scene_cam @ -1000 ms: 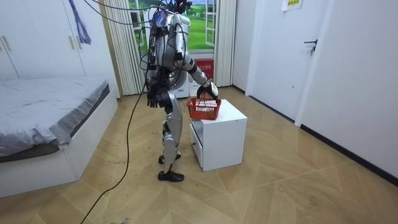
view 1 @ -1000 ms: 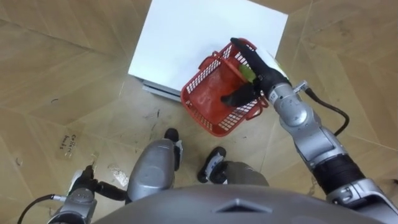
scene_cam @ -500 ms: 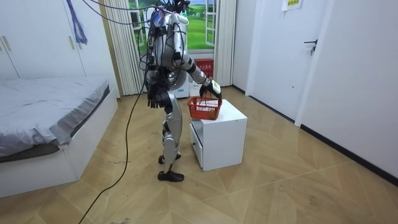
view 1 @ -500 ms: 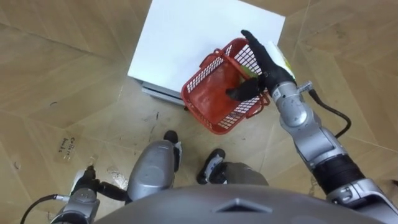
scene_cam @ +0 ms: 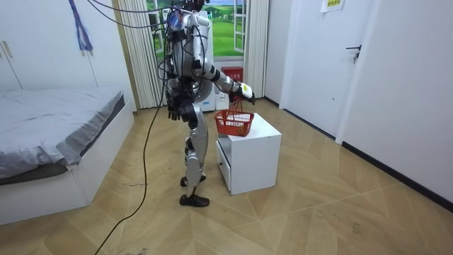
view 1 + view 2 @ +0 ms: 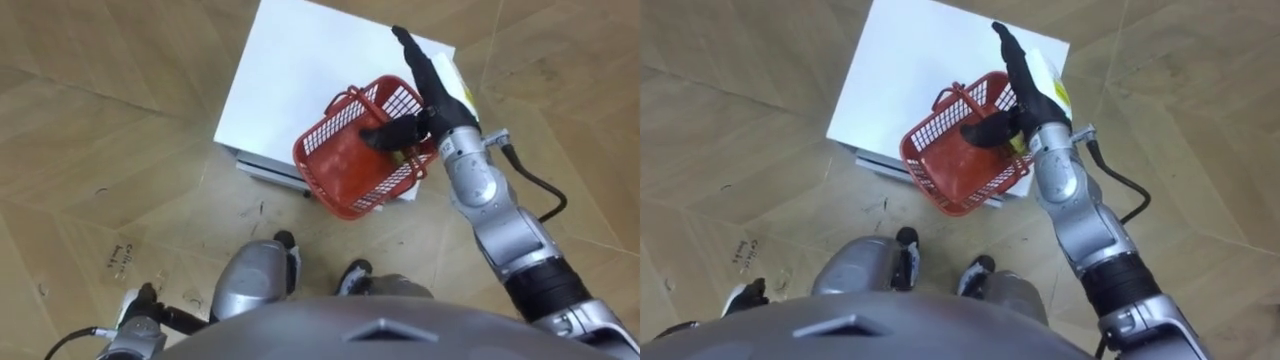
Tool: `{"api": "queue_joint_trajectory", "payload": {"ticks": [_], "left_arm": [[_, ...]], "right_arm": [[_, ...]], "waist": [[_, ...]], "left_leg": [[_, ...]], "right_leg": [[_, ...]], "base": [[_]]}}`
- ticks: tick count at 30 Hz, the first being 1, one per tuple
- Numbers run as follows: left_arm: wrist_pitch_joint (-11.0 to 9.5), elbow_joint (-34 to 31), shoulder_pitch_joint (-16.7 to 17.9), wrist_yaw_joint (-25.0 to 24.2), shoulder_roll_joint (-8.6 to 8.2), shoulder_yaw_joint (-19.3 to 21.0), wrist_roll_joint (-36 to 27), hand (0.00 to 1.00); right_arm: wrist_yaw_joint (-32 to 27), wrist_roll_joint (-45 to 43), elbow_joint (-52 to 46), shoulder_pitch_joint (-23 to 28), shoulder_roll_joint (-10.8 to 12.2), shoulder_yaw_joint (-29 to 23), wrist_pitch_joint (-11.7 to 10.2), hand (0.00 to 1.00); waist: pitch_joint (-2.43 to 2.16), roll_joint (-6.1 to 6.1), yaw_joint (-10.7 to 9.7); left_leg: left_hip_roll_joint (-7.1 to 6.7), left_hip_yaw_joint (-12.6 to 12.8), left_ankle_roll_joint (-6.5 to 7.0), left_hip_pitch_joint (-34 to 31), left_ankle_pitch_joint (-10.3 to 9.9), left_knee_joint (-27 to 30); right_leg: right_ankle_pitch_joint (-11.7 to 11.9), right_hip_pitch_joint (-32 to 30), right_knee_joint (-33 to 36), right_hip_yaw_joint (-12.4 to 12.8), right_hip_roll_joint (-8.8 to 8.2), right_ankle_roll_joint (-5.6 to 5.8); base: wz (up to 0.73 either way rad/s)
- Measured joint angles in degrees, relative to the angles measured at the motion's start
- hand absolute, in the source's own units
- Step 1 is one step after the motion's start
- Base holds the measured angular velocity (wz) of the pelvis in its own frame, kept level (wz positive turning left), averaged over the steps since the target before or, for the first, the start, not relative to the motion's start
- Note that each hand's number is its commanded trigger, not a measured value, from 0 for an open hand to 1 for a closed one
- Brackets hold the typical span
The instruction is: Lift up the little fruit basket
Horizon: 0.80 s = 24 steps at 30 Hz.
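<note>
The red mesh fruit basket is at the near corner of the white cabinet, jutting past its front edge. My right hand is over the basket's far side with its fingers straight and its thumb stuck out across the opening. In the room view the basket hangs under that raised hand by its upright handle. I cannot tell whether its bottom still touches the cabinet top. A bit of yellow-green fruit peeks out under the thumb. My left hand hangs relaxed at my side.
I stand upright on the wooden floor, close against the cabinet's front. A bed lies at the room view's left. Curtains and a window are behind me, and a closed door is at the right.
My right hand has risen and its fingers have straightened, which pulled the basket's handle upright. The eye view has shifted a little.
</note>
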Motion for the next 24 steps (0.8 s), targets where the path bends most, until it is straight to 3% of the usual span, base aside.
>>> {"api": "queue_joint_trajectory", "payload": {"ticks": [12, 16, 18, 24], "left_arm": [[-0.34, -0.22, 0.68, -0.43, 0.0, 0.32, 0.05, 0.0], [-1.28, 0.01, 1.05, -0.52, 0.0, 0.4, 0.04, 0.0], [-1.83, 0.04, 1.65, -0.51, 0.04, 1.37, 0.02, 0.0], [-2.43, -0.17, 2.61, -0.3, -0.05, 2.78, -0.05, 0.0]], "right_arm": [[4.52, 0.11, -3.42, 2.73, -0.7, 0.02, -0.67, 0.0], [6.09, 1.72, -6.47, 4.43, -0.77, -0.25, -1.21, 0.0], [6.18, 5.02, -8.53, 5.82, -0.7, -0.75, -1.77, 0.0], [4.27, 8.18, -9.07, 8.54, -0.5, -5.91, -4.82, 0.0]], "waist": [[-0.15, 0.23, -1.15], [-0.16, 0.2, -1.43], [-0.22, 0.03, -1.56], [-0.06, 0.63, -4.55]], "left_leg": [[-0.26, 0.56, -0.15, 2.85, 0.2, -1.14], [-0.29, 2.02, -0.17, 6.07, 0.28, -3.02], [-0.3, 2.55, -0.27, 7.29, 0.42, -4.06], [-0.28, 2.61, -0.42, 9.3, 0.48, -4.95]], "right_leg": [[-0.27, 2.01, -0.08, 1.46, -0.02, 0.41], [-0.26, 4.1, -1.04, 2.88, 0.13, 0.5], [-0.26, 4.65, -1.16, 2.95, 0.14, 0.52], [0.13, 7.29, -3.96, 2.94, 0.79, 0.97]], "base": [[-0.02], [-0.18], [-0.11], [0.0]]}}
